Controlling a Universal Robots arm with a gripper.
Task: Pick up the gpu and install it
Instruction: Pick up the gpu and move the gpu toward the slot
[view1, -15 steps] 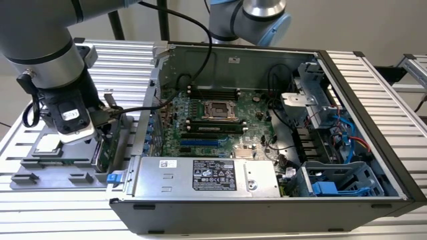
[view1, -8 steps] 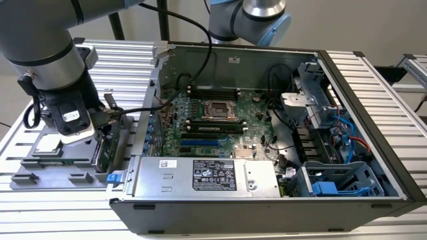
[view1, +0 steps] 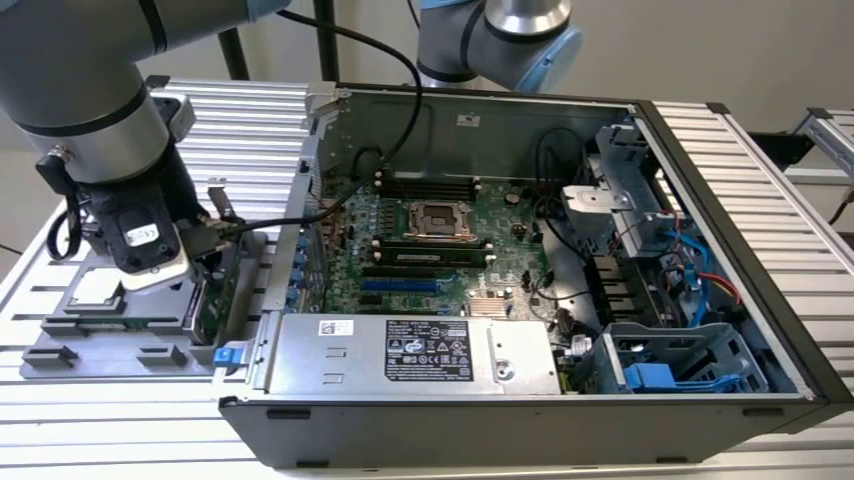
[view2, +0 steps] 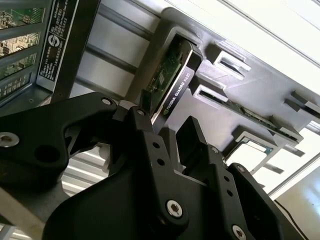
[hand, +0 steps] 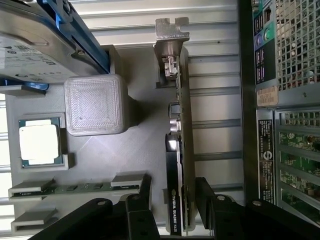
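Gripper (hand: 172, 189), fingers (hand: 145, 186) spread and unclamped, straddling the gpu (hand: 182, 125), card on edge in the grey tray (hand: 145, 135), on the exterior view's left of the computer case (view1: 507, 432).

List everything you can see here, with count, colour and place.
gpu: one, green and black, standing on edge in the tray
tray: one, grey, beside the computer case
block: one, grey, on tray beside the gpu
hard drive: one, silver in blue frame, on the tray
CPU chip: one, silver, in a tray pocket
computer case: one, black, open, on the slatted table
motherboard: one, green, inside the case
gripper: one, black, open, straddling the gpu
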